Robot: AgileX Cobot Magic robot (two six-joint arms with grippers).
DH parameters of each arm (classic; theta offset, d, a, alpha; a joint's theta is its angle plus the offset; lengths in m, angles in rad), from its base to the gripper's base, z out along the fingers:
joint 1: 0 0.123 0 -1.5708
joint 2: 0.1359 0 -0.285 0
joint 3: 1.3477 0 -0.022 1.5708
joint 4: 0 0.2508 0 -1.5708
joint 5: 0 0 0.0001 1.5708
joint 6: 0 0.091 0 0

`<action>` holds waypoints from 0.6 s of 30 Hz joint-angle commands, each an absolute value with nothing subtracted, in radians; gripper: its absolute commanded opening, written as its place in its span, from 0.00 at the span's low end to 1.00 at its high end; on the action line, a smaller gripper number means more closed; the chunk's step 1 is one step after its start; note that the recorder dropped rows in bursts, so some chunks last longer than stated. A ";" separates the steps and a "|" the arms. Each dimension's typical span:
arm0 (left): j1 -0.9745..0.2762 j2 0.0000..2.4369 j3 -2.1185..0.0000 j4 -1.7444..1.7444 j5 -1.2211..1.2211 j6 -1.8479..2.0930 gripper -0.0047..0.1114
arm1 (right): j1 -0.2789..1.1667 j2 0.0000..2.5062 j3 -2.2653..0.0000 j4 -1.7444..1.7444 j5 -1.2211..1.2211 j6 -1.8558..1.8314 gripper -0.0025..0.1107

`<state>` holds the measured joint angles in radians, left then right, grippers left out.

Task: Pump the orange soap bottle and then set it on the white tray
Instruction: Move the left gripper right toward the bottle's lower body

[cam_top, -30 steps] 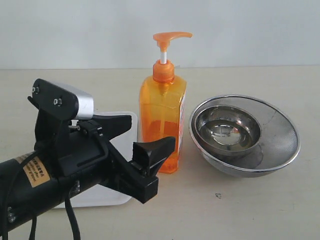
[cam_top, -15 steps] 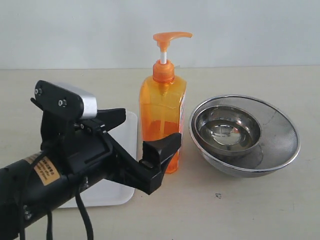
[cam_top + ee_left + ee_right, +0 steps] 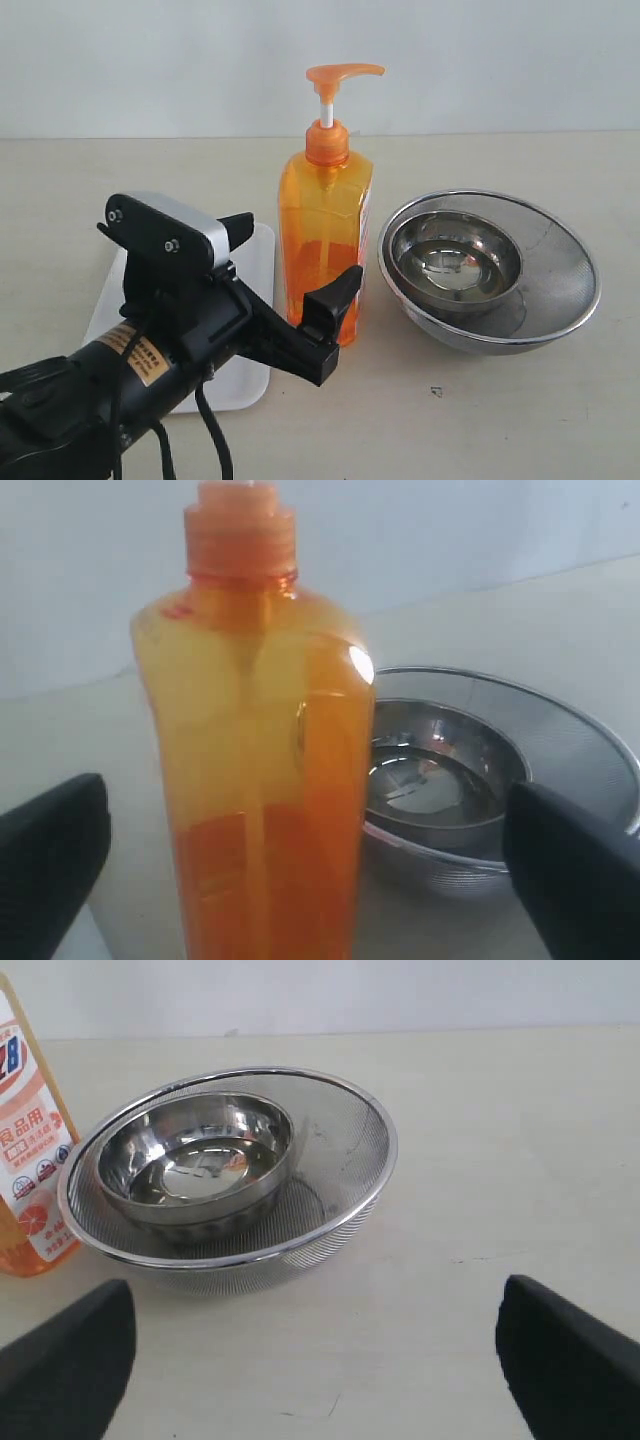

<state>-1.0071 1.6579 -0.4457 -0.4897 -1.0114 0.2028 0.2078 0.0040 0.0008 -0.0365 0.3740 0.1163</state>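
A: Log left claw [image 3: 293, 258] spread wide, empty, straddling upright bottle [image 3: 325, 230]; tray [image 3: 108, 300] at its 9 o'clock, bowls [image 3: 560, 290] at 3.
B: Close squarely on mid-body; keep upright, avoid tipping toward bowls before pumping.

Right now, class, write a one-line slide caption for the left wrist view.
Open left gripper frames the upright orange soap bottle; nested steel bowls stand beside it.
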 commanded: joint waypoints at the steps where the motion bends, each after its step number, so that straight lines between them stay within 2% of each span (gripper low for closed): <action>1: -1.010 1.699 -0.440 -0.498 -1.077 0.209 0.93 | 0.201 0.000 0.000 -0.037 0.364 0.114 0.80; 18: -1.010 1.722 -0.442 -0.358 -1.129 0.157 0.93 | 0.201 0.000 0.000 -0.037 0.366 0.114 0.80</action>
<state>-1.0071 1.7186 -0.4457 -0.3855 -1.1172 0.1658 0.2078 0.0040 0.0008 -0.0365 0.3740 0.1163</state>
